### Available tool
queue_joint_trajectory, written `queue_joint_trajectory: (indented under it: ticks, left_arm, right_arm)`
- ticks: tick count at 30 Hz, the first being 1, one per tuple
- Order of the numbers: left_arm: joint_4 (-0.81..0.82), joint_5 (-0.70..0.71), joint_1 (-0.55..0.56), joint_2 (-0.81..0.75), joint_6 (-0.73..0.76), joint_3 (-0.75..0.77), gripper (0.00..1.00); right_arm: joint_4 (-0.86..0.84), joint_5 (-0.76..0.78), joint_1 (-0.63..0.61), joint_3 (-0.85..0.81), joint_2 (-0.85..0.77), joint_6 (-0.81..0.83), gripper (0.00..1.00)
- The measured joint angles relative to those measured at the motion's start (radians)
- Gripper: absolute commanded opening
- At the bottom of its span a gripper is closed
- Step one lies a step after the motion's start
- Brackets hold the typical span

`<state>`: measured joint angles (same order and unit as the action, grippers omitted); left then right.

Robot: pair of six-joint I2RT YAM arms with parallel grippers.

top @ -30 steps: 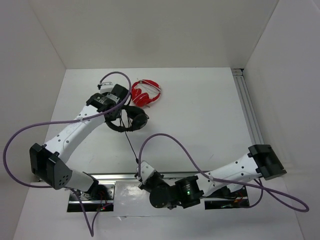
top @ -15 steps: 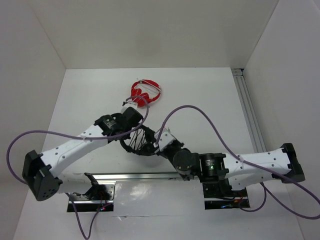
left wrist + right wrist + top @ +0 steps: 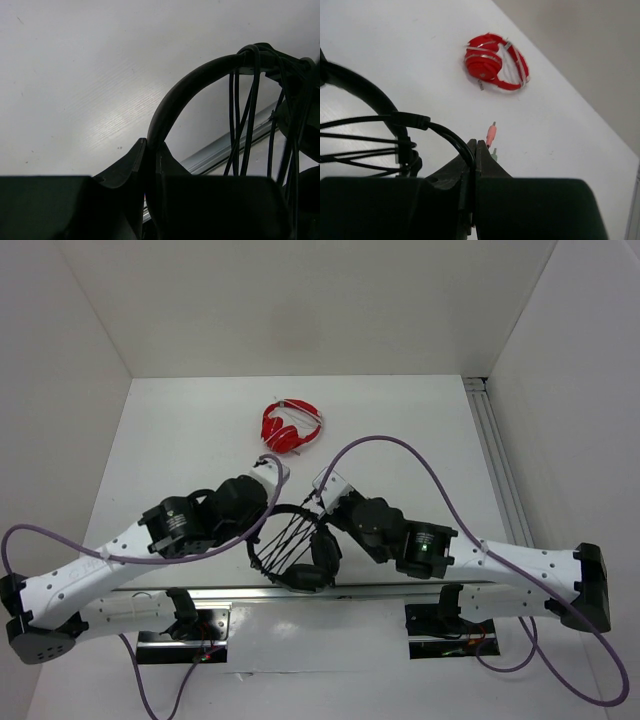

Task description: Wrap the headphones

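The black headphones [image 3: 297,558] hang between the two arms above the table's near edge, with the cable [image 3: 288,536] wound in several strands across the headband. My left gripper [image 3: 262,525] is shut on the headband [image 3: 182,90]. My right gripper [image 3: 318,508] is shut on the cable [image 3: 451,136] near its end; the pink plug [image 3: 491,134] and a green plug [image 3: 494,155] stick out past the fingertips. An earcup [image 3: 325,550] hangs below the right gripper.
Small red headphones [image 3: 291,426] lie on the white table at the back middle and show in the right wrist view [image 3: 495,69]. A metal rail [image 3: 492,455] runs along the right side. White walls enclose the table. The arm mounting rail [image 3: 235,145] lies at the near edge.
The left arm has drawn the black headphones toward the near edge. The right gripper has moved from the front rail up to the headband, and the cable now lies in more strands across it.
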<state>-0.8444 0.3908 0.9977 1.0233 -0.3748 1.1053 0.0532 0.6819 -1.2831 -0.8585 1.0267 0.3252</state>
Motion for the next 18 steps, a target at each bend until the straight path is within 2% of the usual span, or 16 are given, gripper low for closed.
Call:
queue_joint_trajectory:
  ticks: [6,10,13,18]
  left_arm:
    - [-0.056,-0.018,0.0,-0.091,0.027,0.132,0.0]
    - [-0.098,-0.025,-0.002,-0.114,0.043,0.24,0.0]
    - [-0.126,-0.061,-0.002,-0.11,0.059,0.262,0.0]
    - [-0.121,-0.114,-0.002,-0.076,0.053,0.263,0.0]
  right_arm:
    - [0.053,-0.286,0.208,-0.003,0.033,-0.07,0.0]
    - [0.02,-0.474,0.256,-0.006,0.031,-0.117,0.0]
    - [-0.031,-0.57,0.271,-0.004,0.04,-0.16,0.0]
    - [-0.16,-0.671,0.281,0.096,0.048,-0.235,0.2]
